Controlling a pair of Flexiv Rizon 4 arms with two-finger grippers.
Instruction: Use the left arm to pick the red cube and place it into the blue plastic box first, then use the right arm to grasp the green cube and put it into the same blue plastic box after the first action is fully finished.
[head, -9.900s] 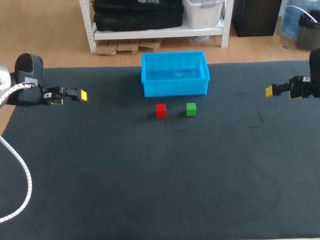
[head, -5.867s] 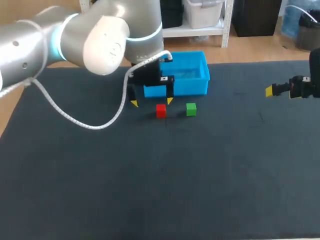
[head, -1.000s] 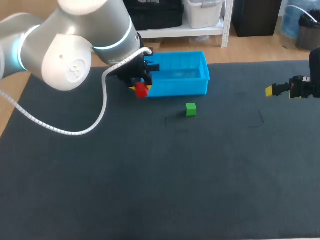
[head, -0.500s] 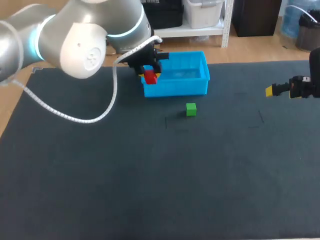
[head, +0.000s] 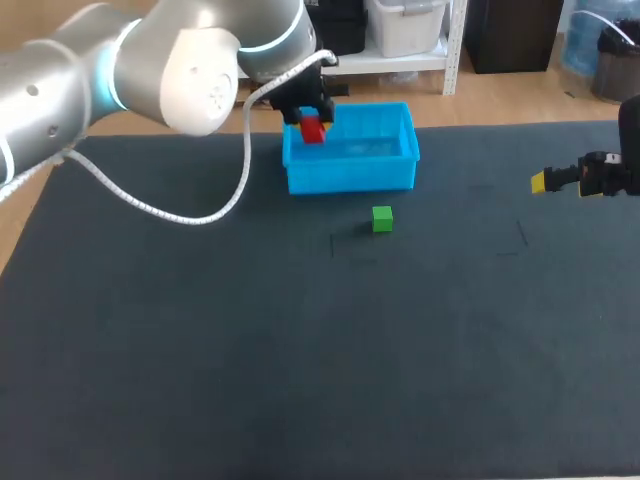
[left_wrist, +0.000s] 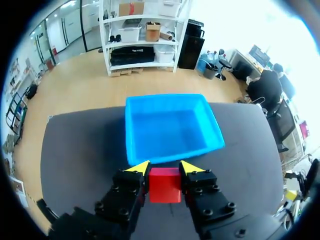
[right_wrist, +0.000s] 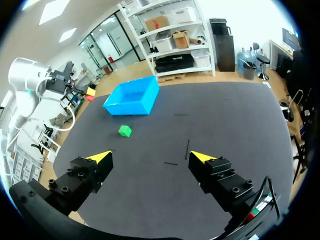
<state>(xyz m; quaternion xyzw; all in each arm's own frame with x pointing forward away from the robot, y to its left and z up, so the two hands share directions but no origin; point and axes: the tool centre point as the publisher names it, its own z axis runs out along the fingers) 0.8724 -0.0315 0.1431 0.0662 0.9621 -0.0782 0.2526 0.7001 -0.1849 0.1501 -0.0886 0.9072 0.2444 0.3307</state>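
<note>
The left jaws are clamped on the red cube, one yellow tip against each side. They hold it in the air, and in the head view it sits over the left end of the blue box. The green cube rests on the dark desk near the box's front wall, not touching it. The right jaws stand wide apart and hold nothing. They are at the desk's right edge, well apart from the green cube.
</note>
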